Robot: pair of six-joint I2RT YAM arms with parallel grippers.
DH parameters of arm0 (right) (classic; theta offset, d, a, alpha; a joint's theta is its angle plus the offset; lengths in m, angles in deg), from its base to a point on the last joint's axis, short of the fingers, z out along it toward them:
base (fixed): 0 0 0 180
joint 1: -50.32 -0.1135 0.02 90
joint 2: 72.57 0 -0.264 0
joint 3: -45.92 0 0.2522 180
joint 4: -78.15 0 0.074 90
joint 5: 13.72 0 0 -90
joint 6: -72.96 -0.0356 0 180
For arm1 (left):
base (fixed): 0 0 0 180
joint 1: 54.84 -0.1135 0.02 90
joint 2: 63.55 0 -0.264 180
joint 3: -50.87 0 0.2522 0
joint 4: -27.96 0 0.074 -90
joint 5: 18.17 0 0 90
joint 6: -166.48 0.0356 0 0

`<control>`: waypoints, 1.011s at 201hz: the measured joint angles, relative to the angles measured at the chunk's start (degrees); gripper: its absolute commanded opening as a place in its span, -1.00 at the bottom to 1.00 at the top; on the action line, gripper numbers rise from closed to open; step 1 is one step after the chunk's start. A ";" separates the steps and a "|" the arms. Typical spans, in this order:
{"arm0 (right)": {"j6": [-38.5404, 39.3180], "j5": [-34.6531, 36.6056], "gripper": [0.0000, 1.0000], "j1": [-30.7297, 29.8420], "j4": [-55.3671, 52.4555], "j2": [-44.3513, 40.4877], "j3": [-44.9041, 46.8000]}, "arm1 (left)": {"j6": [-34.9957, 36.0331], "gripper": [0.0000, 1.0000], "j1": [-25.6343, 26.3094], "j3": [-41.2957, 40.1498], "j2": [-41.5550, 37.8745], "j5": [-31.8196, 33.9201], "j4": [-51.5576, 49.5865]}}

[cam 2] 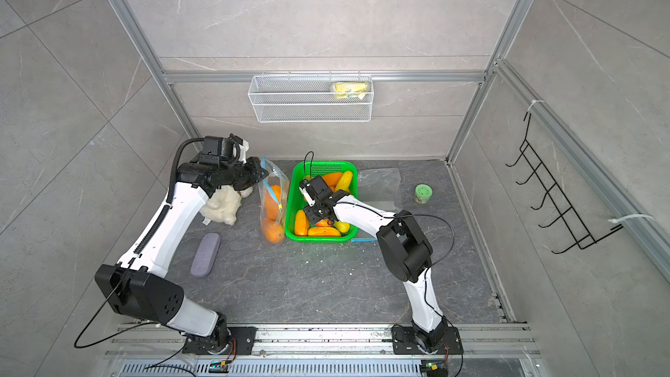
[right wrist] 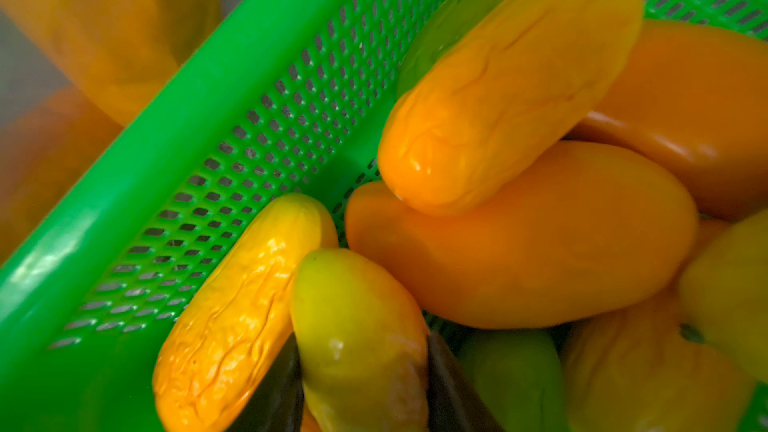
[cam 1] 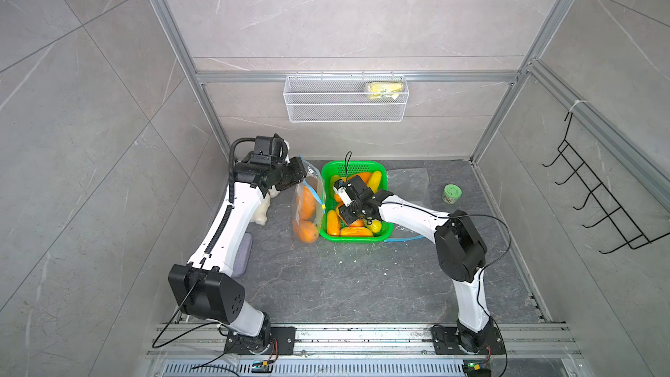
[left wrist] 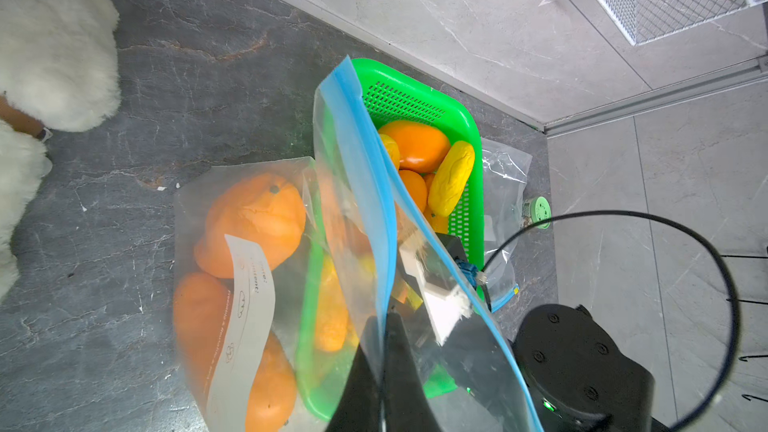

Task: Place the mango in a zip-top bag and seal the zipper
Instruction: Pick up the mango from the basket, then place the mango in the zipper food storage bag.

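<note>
A clear zip-top bag (cam 1: 308, 208) (cam 2: 273, 208) with a blue zipper strip stands left of the green basket (cam 1: 357, 238) and holds orange mangoes (left wrist: 253, 222). My left gripper (cam 1: 302, 172) (left wrist: 382, 326) is shut on the bag's upper rim and holds its mouth up. The basket (right wrist: 208, 97) contains several yellow and orange mangoes. My right gripper (cam 1: 346, 213) (right wrist: 361, 351) reaches down into the basket. Its two dark fingers (right wrist: 282, 380) press both sides of a yellow-green mango (right wrist: 357, 317). In both top views the right wrist hides that mango.
A white plush toy (cam 2: 221, 204) lies behind the left arm and a grey pouch (cam 2: 205, 253) lies beside it. A second clear bag (cam 1: 408, 179) and a green can (cam 1: 451, 194) sit right of the basket. A wire shelf (cam 1: 346, 97) hangs on the back wall.
</note>
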 measured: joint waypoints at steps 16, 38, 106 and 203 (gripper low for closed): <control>-1.88 -0.96 -0.64 0.00 2.08 -5.29 3.80 | -0.02 -1.00 0.00 0.00 0.44 -0.20 -0.02; -5.25 -3.19 -0.66 0.00 7.85 -15.50 9.68 | -0.04 -1.00 0.00 0.00 0.52 -1.03 0.02; -16.20 -10.05 -0.67 -3.63 44.17 -32.11 17.05 | -0.20 -1.00 0.00 -0.04 0.55 -2.54 0.31; -18.38 -8.48 -0.65 -5.53 56.74 -19.02 13.29 | -0.26 -1.00 -0.07 -1.01 0.52 -4.44 1.38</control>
